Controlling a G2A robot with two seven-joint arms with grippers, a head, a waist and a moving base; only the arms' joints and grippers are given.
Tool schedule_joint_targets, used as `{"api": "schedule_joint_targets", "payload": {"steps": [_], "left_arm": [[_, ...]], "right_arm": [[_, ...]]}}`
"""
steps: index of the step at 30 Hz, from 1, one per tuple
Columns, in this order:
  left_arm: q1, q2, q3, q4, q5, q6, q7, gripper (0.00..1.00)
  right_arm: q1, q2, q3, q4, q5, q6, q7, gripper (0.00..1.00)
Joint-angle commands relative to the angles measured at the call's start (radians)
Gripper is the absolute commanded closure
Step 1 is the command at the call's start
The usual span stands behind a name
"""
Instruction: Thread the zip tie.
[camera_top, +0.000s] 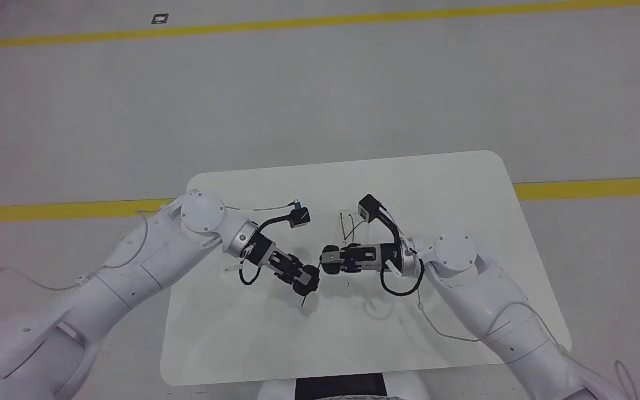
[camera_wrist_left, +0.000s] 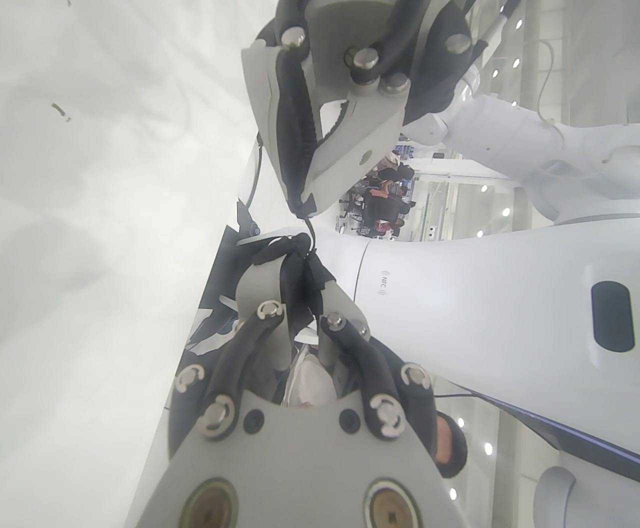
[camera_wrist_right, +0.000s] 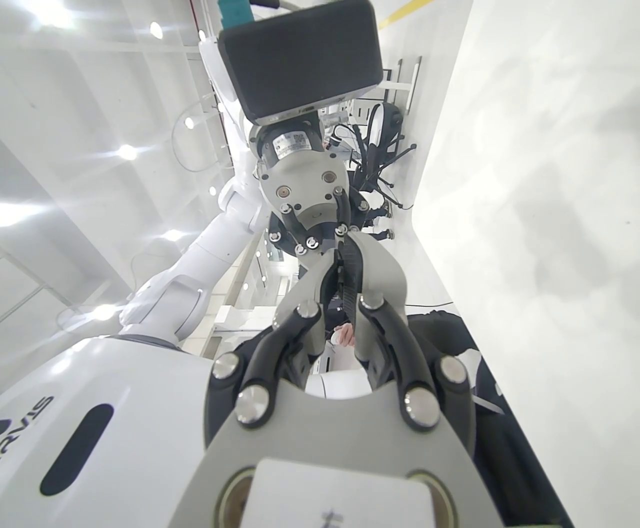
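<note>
The two arms meet nose to nose above the middle of the white tabletop (camera_top: 450, 190). The left arm (camera_top: 150, 270) comes in from one side and the right arm (camera_top: 500, 310) from the other. Their jaws sit almost tip against tip.

Between them runs the zip tie (camera_wrist_left: 312, 239), a thin black strip held in the air rather than lying on the tabletop. The left jaws are pinched narrow on it. In the left wrist view the strip runs down between that arm's two fingers (camera_wrist_left: 260, 295). The right jaws are drawn in to a point as well and nip the strip right at their tips. Only a short bare length shows between the two grips. I cannot tell whether the strip's end has gone into the tie's head, because it is too small to make out.

Beyond the tabletop, the grey floor (camera_top: 300, 100) carries yellow lines (camera_top: 300, 22).
</note>
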Motion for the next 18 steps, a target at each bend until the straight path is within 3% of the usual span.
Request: {"api": "schedule_joint_targets", "payload": {"steps": [1, 10, 18], "left_arm": [[0.0, 0.0, 0.0, 0.0, 0.0, 0.0, 0.0, 1.0], [0.0, 0.0, 0.0, 0.0, 0.0, 0.0, 0.0, 1.0], [0.0, 0.0, 0.0, 0.0, 0.0, 0.0, 0.0, 1.0]], "right_arm": [[0.001, 0.0, -0.001, 0.0, 0.001, 0.0, 0.001, 0.67], [0.002, 0.003, -0.007, -0.008, -0.002, 0.0, 0.004, 0.68], [0.002, 0.005, -0.015, -0.016, -0.007, -0.004, 0.008, 0.77]]}}
